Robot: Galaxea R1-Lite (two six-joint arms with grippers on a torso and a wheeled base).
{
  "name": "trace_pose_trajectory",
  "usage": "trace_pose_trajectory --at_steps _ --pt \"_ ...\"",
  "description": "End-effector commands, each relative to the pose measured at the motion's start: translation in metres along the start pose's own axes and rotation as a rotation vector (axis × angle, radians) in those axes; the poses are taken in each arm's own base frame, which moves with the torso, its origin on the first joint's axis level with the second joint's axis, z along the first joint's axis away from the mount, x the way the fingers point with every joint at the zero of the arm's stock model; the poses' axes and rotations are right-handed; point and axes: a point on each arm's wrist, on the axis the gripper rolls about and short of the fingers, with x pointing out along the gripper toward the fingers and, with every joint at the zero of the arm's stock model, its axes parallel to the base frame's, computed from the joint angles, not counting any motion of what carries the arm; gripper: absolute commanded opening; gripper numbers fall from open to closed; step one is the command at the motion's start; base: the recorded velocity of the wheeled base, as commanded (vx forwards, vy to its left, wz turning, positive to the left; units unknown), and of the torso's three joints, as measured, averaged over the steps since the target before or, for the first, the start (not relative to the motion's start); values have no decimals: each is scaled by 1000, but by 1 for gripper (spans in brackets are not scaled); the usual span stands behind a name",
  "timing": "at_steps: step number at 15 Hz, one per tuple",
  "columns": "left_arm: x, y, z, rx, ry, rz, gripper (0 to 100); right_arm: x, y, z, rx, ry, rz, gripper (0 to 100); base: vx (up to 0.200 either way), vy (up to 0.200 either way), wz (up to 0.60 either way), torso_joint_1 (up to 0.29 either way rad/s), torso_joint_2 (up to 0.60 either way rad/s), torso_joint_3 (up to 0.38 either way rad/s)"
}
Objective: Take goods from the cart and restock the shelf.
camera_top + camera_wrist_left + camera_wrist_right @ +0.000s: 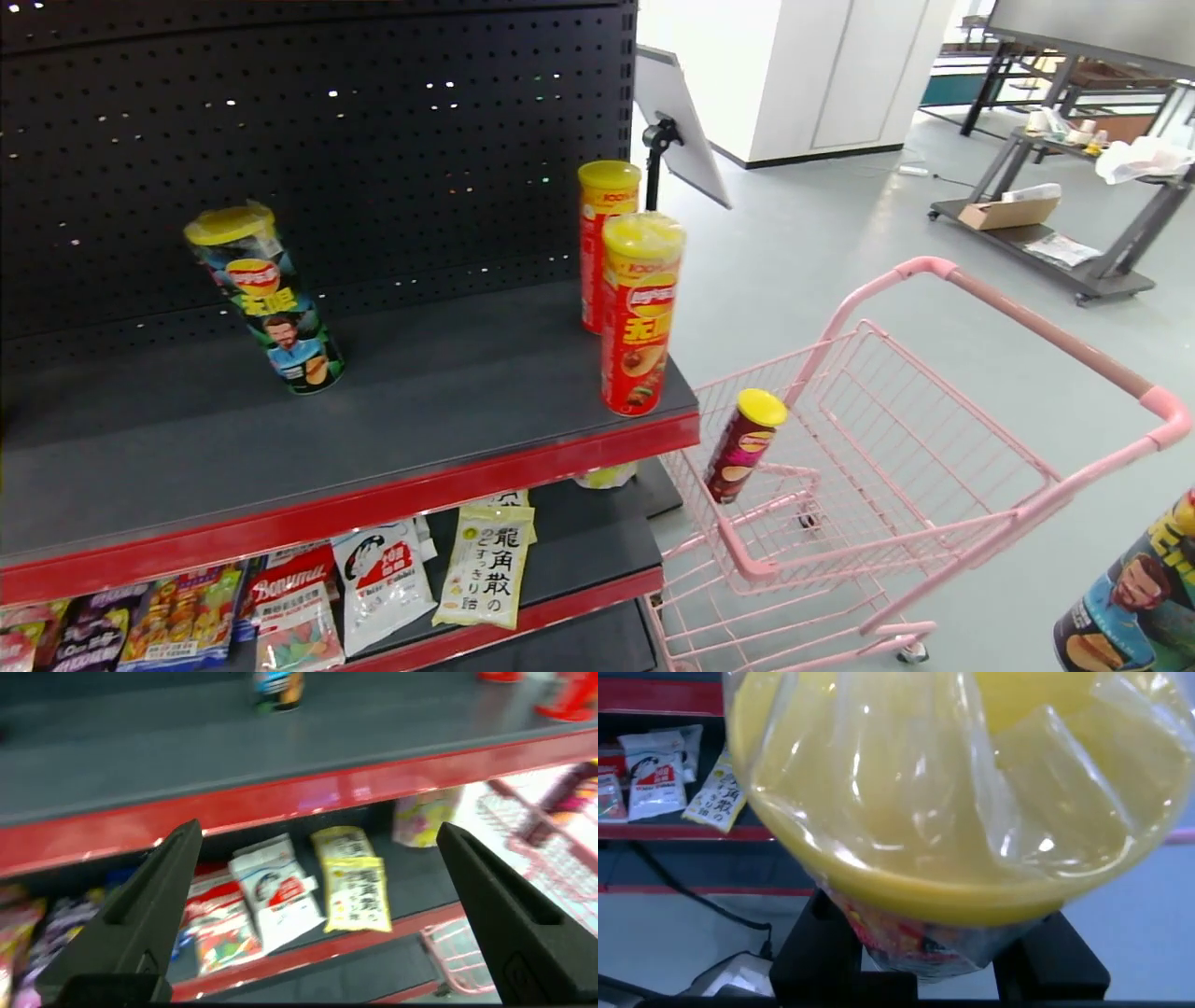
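Our right gripper [938,957] pinches a dark chip can [915,803] by its body, the yellow lid facing the wrist. Our left gripper [318,831] is spread wide around nothing; just ahead of its fingertips runs the shelf [280,803] and its red edge, with snack bags [350,891] below. The pink cart [934,448], with a maroon can [744,446] leaning inside, stands near the held can.

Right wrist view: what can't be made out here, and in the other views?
- Right wrist view: the held can covers most of the view.
- Head view: that can is cut by the bottom-right corner.
- Left wrist view: the shelf can is cut by the top edge.
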Motion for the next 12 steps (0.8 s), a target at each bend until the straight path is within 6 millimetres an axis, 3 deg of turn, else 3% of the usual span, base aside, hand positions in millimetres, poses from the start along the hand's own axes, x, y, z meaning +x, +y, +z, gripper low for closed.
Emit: trace_pose_trajectory --at_steps 1,3,5,12 --pt "0 0 0 0 0 1 100 2 0 -1 0 12 2 0 0 0 600 12 7 -12" --pt "0 0 0 1 0 1 100 2 0 -3 0 16 1 0 0 0 600 5 5 0" --pt "0 0 0 3 0 1 100 1 1 -7 -11 17 -6 0 0 0 0 0 0 0" --pt "0 0 0 3 0 -1 100 -1 3 -15 -24 -105 42 0 0 200 0 4 2 2"
